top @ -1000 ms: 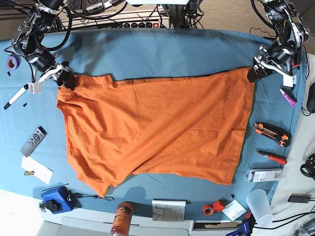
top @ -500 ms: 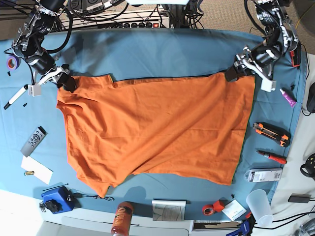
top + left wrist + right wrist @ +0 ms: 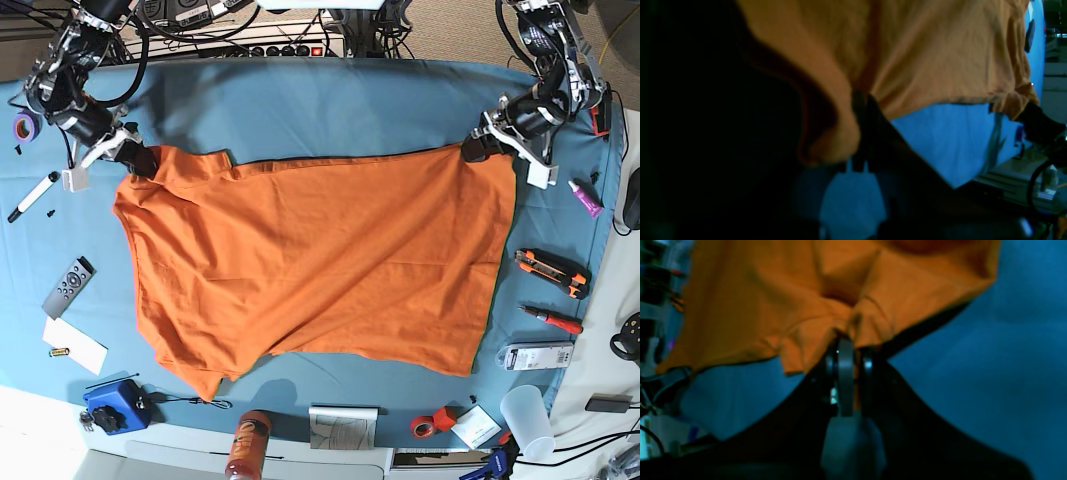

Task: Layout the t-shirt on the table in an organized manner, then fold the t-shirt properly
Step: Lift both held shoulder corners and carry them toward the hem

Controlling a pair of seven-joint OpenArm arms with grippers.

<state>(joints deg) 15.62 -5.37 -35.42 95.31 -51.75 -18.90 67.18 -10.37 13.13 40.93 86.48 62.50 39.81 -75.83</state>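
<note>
The right gripper (image 3: 850,350) has its two dark fingers squeezed together on a bunched corner of the bright orange cloth t-shirt (image 3: 780,300). In the base view that gripper (image 3: 135,157) sits at the shirt's top corner on the left side of the picture. The left gripper (image 3: 862,100) is pinched tight on a fold of the same shirt, at the shirt's other top corner (image 3: 478,150).

The t-shirt (image 3: 320,265) lies spread out between the two grippers, mostly flat, with some wrinkles. It rests on the big table with the smooth teal-blue cloth (image 3: 330,105).

Around the shirt lie small things: a grey remote control (image 3: 68,285) and a white marker pen (image 3: 32,195) on one side, an orange and black box cutter (image 3: 551,273) and a clear plastic cup (image 3: 527,420) on the other.
</note>
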